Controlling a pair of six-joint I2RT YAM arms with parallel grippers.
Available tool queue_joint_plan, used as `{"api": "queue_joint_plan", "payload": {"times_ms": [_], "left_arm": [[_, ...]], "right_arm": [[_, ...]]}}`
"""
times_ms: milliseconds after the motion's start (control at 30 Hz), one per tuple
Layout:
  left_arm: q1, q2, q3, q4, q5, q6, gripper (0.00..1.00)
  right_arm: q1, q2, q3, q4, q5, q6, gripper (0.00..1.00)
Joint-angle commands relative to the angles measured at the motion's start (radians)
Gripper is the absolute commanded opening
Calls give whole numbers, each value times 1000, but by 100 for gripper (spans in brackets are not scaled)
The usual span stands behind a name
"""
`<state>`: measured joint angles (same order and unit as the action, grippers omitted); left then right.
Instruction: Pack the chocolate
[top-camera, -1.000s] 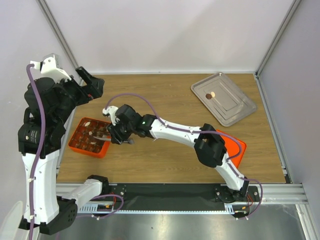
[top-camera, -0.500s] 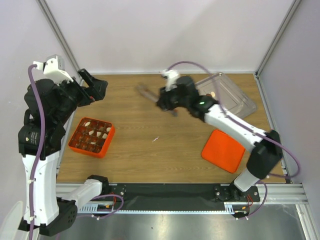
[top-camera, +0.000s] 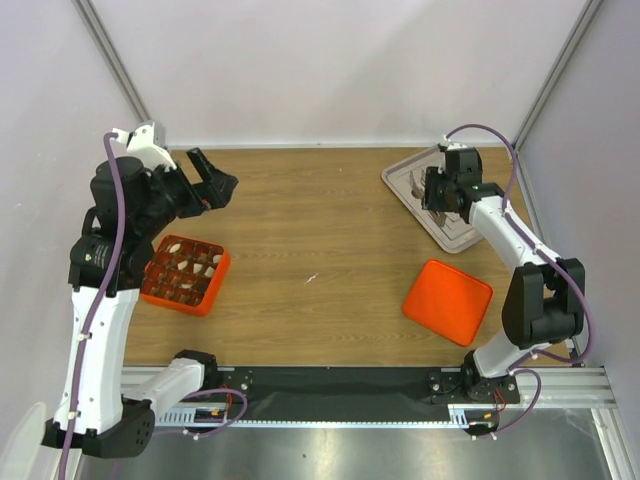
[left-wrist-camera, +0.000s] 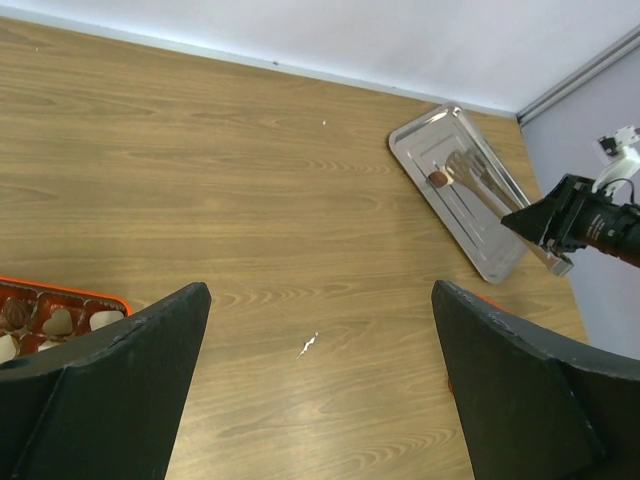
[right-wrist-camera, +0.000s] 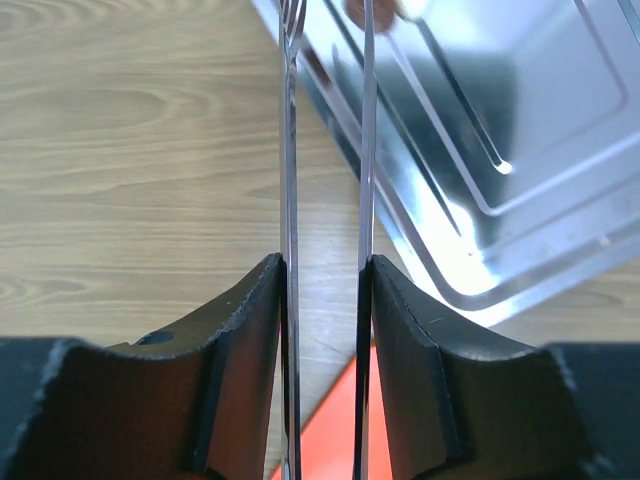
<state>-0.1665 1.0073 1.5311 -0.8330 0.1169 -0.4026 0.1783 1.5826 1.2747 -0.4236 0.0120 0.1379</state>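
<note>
One brown chocolate (left-wrist-camera: 437, 178) lies on the metal tray (top-camera: 478, 222), and it shows at the top edge of the right wrist view as chocolate (right-wrist-camera: 372, 10). Several more chocolates (top-camera: 186, 268), brown and cream, sit in the orange gridded box (top-camera: 208, 285). My right gripper (top-camera: 433, 192) hovers over the tray, part open, holding thin metal tongs (right-wrist-camera: 290, 150) whose two blades are pressed by the fingers (right-wrist-camera: 235, 330) and point at the brown piece. My left gripper (top-camera: 215, 180) is raised above the table's left side, wide open and holding nothing.
An orange lid (top-camera: 448, 300) lies flat on the wooden table, near right, below the tray. The gridded box (left-wrist-camera: 60, 297) peeks in at the lower left of the left wrist view. A small white scrap (left-wrist-camera: 307, 345) lies mid-table. Walls and metal posts enclose the back and sides.
My right arm has swung with the tongs from the gridded box at the left across to the tray at the back right. The left arm has shifted slightly rightward, still open.
</note>
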Motion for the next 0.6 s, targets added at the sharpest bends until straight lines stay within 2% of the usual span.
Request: {"api": "queue_joint_plan", "payload": {"times_ms": [0, 233, 567], "left_arm": [[5, -16, 4, 57, 21, -5, 100], [5, -9, 6, 64, 27, 2, 100], [7, -13, 3, 72, 24, -4, 100]], "right_arm": [[-14, -1, 2, 0, 8, -4, 44], [-31, 22, -15, -26, 45, 6, 45], [-76, 57, -46, 3, -27, 22, 46]]}}
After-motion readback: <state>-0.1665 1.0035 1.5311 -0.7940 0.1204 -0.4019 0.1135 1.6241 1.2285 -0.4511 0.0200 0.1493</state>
